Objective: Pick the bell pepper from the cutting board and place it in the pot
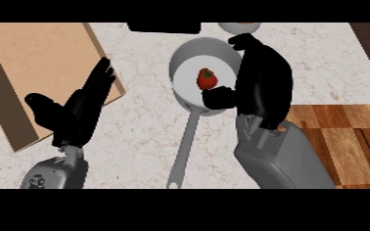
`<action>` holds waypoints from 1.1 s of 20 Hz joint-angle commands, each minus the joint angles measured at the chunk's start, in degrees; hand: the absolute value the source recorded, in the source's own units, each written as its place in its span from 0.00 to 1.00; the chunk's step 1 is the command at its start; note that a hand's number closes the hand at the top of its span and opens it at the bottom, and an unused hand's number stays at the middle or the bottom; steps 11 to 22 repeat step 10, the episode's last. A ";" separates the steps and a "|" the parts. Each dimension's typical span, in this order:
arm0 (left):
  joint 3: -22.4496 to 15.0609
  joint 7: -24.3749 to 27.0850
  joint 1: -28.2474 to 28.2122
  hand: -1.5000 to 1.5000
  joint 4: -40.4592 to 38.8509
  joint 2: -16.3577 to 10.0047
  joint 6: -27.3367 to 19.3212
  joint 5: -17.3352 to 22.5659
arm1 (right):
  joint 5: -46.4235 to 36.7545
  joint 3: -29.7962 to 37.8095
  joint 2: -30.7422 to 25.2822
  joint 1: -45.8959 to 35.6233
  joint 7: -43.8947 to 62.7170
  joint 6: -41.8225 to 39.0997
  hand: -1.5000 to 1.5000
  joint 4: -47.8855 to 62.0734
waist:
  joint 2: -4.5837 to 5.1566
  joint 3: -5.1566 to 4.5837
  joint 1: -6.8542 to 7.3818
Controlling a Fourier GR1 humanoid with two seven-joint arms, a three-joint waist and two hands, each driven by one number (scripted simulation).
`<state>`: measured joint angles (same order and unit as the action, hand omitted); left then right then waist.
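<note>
Right hand (pixel 264 78) over pot (pixel 184 54): fingers curved, apparently empty | bell pepper (pixel 206 79): red, green stem, inside pot

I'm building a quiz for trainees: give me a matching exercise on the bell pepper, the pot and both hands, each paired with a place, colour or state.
A bell pepper
B pot
C left hand
D right hand

1 grey, long handle
2 open, at the view's left
3 red, lying in the pot
4 above the pot's right rim

Pairs: A-3, B-1, C-2, D-4
</note>
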<state>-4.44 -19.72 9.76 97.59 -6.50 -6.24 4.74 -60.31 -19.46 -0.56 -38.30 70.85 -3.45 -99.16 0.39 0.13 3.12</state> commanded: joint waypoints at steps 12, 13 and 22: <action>0.69 1.41 -3.11 0.50 -0.33 0.26 -0.60 -0.60 | -15.45 3.19 0.54 -1.81 9.16 24.96 0.00 -5.43 | -0.70 -0.17 -2.27; 0.69 1.41 -3.11 0.50 -0.33 0.26 -0.60 -0.60 | -15.45 3.19 0.54 -1.81 9.16 24.96 0.00 -5.43 | -0.70 -0.17 -2.27; 0.69 1.41 -3.11 0.50 -0.33 0.26 -0.60 -0.60 | -15.45 3.19 0.54 -1.81 9.16 24.96 0.00 -5.43 | -0.70 -0.17 -2.27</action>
